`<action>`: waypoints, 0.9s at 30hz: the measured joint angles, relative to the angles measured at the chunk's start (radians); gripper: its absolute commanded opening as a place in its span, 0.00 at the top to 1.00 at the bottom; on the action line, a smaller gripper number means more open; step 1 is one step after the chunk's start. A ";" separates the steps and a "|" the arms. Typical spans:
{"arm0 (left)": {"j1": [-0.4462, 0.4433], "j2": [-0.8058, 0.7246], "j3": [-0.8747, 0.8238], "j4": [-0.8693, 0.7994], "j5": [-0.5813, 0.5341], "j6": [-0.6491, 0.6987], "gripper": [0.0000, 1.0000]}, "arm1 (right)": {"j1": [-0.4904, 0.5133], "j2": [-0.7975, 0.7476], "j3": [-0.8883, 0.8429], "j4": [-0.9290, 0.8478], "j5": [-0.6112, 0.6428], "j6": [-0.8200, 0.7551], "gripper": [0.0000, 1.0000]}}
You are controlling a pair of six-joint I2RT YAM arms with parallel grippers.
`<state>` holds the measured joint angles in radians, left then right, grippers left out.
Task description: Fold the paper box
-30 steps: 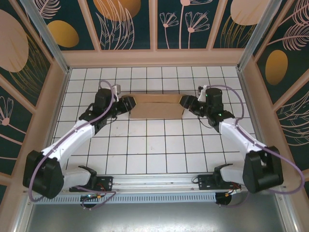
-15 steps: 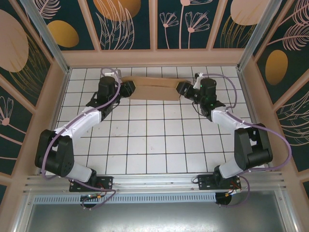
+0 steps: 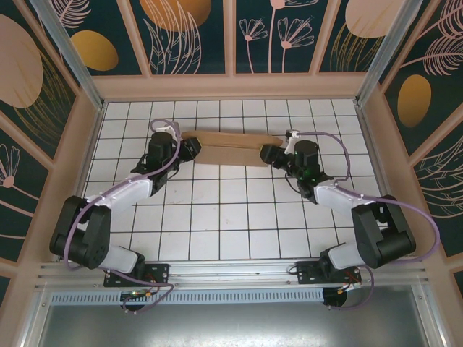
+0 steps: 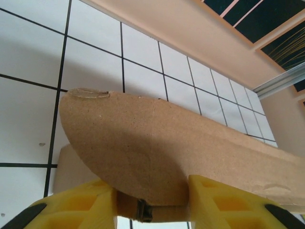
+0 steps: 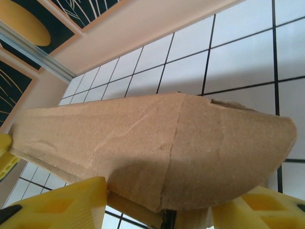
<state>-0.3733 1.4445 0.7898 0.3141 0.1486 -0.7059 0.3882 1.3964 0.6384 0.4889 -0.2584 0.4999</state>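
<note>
The paper box (image 3: 228, 148) is plain brown corrugated cardboard, folded into a long, narrow, flattened shape with visible creases. It stretches left to right over the far part of the tiled worktop (image 3: 217, 217). Its rounded end flaps are pinched by the left hand (image 3: 189, 148) and the right hand (image 3: 266, 154).

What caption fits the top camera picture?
The left arm and right arm clamp the paper box by its ends over the tiled table.

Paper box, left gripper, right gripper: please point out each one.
paper box (image 3: 228, 149), top external view, middle of its brown surface.
left gripper (image 4: 151, 204), left wrist view, midway between its yellow fingers.
right gripper (image 5: 159, 206), right wrist view, midway between its yellow fingers.
</note>
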 measured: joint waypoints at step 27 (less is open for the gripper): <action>-0.025 -0.141 -0.078 -0.091 0.024 -0.136 0.61 | 0.002 -0.109 0.121 -0.450 -0.032 0.049 0.46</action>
<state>-0.3985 1.3037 0.7120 0.2230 0.1730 -0.8417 0.3904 1.2869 0.7593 0.0387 -0.2905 0.5488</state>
